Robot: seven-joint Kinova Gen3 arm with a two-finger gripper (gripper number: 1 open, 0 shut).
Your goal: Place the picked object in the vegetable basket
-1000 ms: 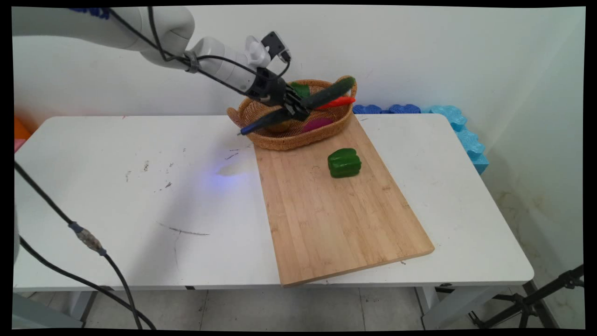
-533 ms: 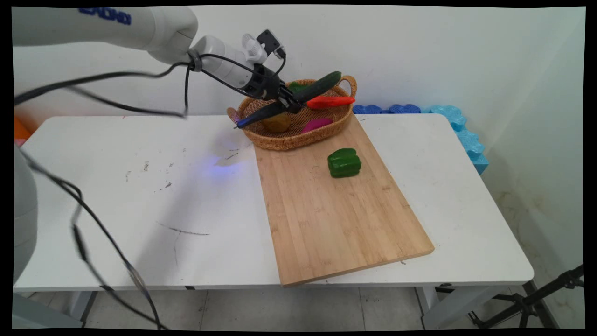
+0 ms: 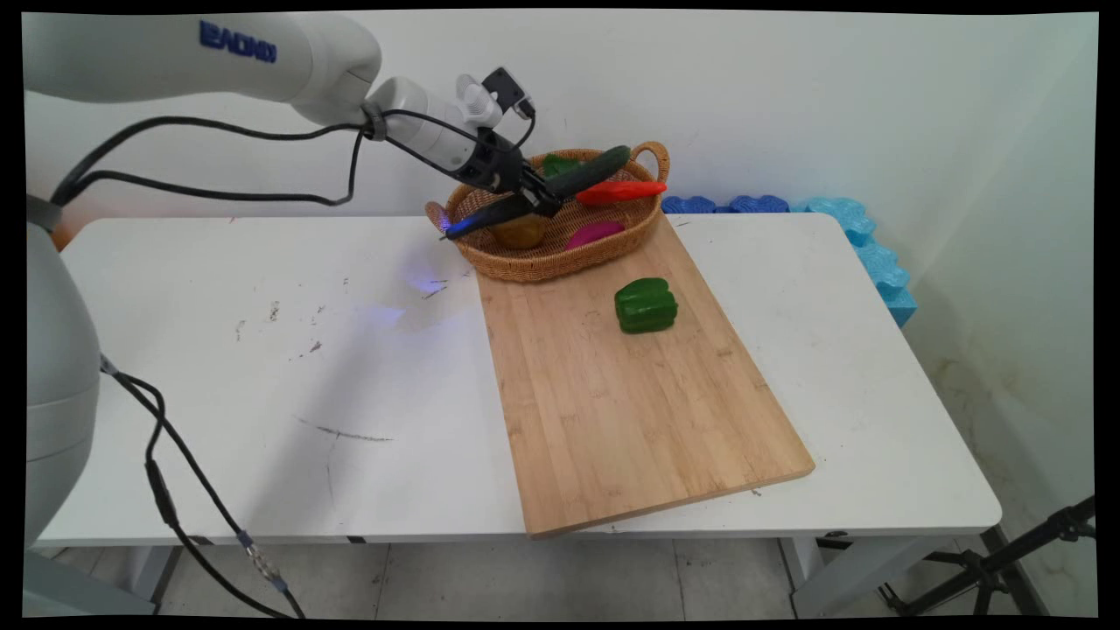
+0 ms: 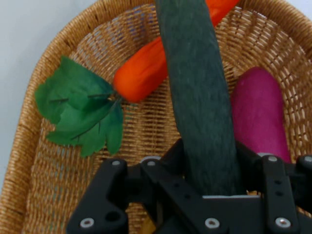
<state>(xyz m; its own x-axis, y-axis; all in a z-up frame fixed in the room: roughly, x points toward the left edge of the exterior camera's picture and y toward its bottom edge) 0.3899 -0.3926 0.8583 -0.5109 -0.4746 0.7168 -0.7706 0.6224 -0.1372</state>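
White bench (image 3: pixel 262 367), plain wall behind. Jaws (image 3: pixel 544 194) clamp 1 cucumber (image 3: pixel 588 171) mid-length, so it hangs level over the basket (image 3: pixel 560 258), above carrot (image 4: pixel 146 73) & purple veg (image 4: pixel 258 119).

arm reaches in from upper left, wrist angled down-right, gripper (image 3: pixel 544 194) clamped on cucumber (image 3: pixel 588 171) above basket
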